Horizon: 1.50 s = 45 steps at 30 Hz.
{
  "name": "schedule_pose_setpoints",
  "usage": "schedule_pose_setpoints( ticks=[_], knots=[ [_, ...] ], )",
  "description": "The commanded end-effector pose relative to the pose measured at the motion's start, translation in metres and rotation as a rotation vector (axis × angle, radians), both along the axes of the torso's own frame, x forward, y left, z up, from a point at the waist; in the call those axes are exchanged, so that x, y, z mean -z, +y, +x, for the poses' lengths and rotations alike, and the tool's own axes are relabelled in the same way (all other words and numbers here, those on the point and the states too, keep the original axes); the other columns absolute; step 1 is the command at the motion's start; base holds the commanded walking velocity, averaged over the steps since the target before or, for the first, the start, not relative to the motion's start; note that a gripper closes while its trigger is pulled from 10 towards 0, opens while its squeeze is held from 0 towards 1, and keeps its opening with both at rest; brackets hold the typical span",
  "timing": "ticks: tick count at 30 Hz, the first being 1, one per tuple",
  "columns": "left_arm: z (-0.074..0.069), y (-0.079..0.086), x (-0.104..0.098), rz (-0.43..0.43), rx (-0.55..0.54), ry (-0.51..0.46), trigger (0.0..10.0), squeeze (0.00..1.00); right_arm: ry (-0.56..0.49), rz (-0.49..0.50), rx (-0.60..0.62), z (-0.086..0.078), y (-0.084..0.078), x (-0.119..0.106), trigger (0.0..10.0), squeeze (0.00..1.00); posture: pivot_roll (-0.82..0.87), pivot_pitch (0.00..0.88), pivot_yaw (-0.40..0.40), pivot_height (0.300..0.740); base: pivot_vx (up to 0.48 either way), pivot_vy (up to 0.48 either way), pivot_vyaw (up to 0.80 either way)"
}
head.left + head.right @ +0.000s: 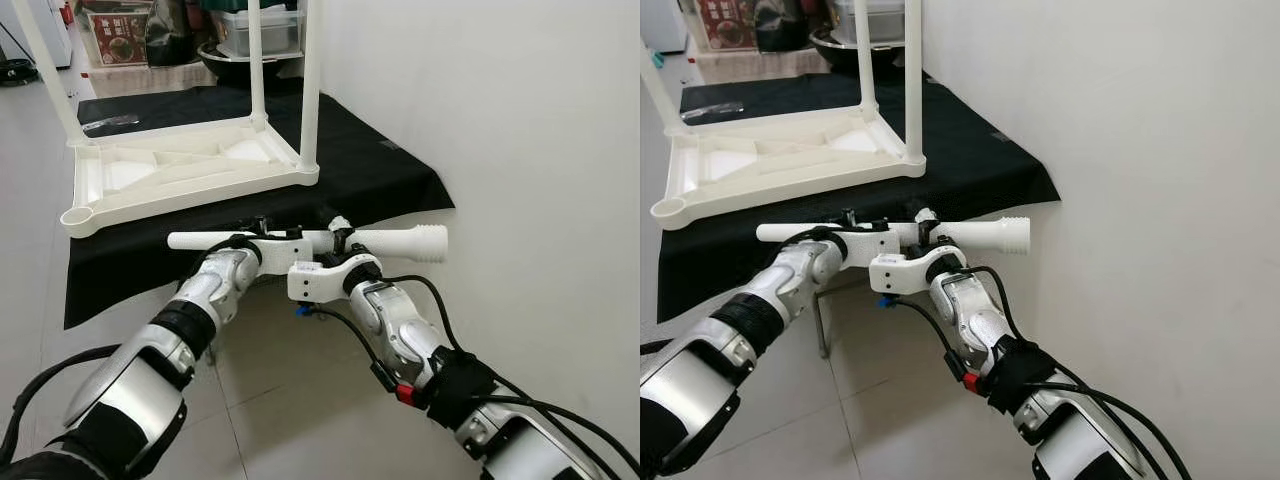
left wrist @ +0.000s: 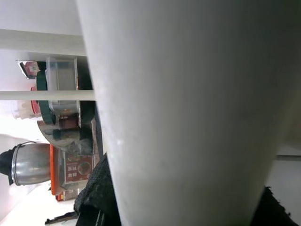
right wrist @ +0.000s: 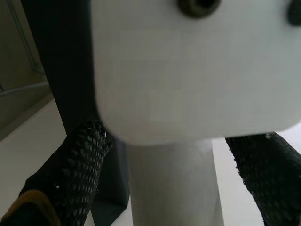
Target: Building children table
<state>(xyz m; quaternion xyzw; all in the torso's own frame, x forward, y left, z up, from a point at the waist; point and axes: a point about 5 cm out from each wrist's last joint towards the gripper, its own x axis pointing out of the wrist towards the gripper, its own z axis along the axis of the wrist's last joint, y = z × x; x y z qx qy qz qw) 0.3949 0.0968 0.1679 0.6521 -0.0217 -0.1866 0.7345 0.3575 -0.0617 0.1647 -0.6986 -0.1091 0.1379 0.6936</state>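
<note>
We held a long white plastic table leg [image 1: 400,241] level, only the left gripper closed around it.

Left gripper gripped it before the black-clothed bench [image 1: 390,180], where the upturned white tabletop [image 1: 180,172] lay. Our left wrist view added shelves with a clear lidded tub [image 2: 63,73].

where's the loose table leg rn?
The loose table leg lies level in the left gripper, just in front of the black-clothed table, below the upturned tabletop.

The tabletop [image 1: 180,175] lay upside down on the cloth [image 1: 380,170]; the leg [image 1: 400,242] hung crosswise before it, wall [image 1: 520,150] to the right.
</note>
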Motion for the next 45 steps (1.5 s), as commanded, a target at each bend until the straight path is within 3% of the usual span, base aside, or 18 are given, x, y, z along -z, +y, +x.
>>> schedule_pose_setpoints(
  ticks=[1, 12, 19, 25, 32, 38, 45],
  knots=[
    [0.0, -0.009, -0.002, 0.028, 0.043, -0.009, 10.0, 0.0, 0.009, -0.011, 0.042, 0.006, -0.006, -0.003, 10.0, 0.0, 0.05, 0.0, -0.053, 0.74, 0.0, 0.0, 0.0],
    [-0.004, -0.012, 0.004, 0.046, 0.063, 0.001, 10.0, 0.0, 0.009, -0.001, 0.123, 0.019, -0.028, -0.008, 10.0, 0.0, 0.05, 0.0, -0.051, 0.74, 0.0, 0.0, 0.0],
    [-0.001, 0.009, 0.007, 0.078, 0.008, 0.005, 10.0, 0.0, 0.031, -0.008, 0.169, 0.022, -0.048, -0.005, 10.0, 0.0, 0.05, 0.0, -0.053, 0.74, 0.0, 0.0, 0.0],
    [-0.002, 0.01, 0.006, 0.08, 0.011, 0.001, 10.0, 0.0, 0.043, -0.029, 0.177, 0.022, -0.05, -0.002, 10.0, 0.0, 0.05, 0.0, -0.054, 0.74, 0.0, 0.0, 0.0],
    [-0.008, -0.008, 0.01, 0.05, 0.058, 0.015, 10.0, 0.0, 0.063, -0.019, 0.182, 0.025, -0.047, -0.002, 10.0, 0.0, 0.05, 0.0, -0.057, 0.74, 0.0, 0.0, 0.0],
    [-0.023, -0.045, 0.011, 0.024, 0.175, 0.032, 10.0, 0.0, 0.099, -0.034, 0.212, 0.03, -0.048, 0.002, 10.0, 0.0, 0.06, 0.0, -0.061, 0.74, 0.0, 0.0, 0.0],
    [-0.029, -0.055, 0.012, 0.018, 0.209, 0.05, 10.0, 0.0, 0.11, -0.061, 0.231, 0.034, -0.052, 0.003, 10.0, 0.0, 0.06, 0.0, -0.063, 0.74, 0.0, 0.0, 0.0]
  ],
)
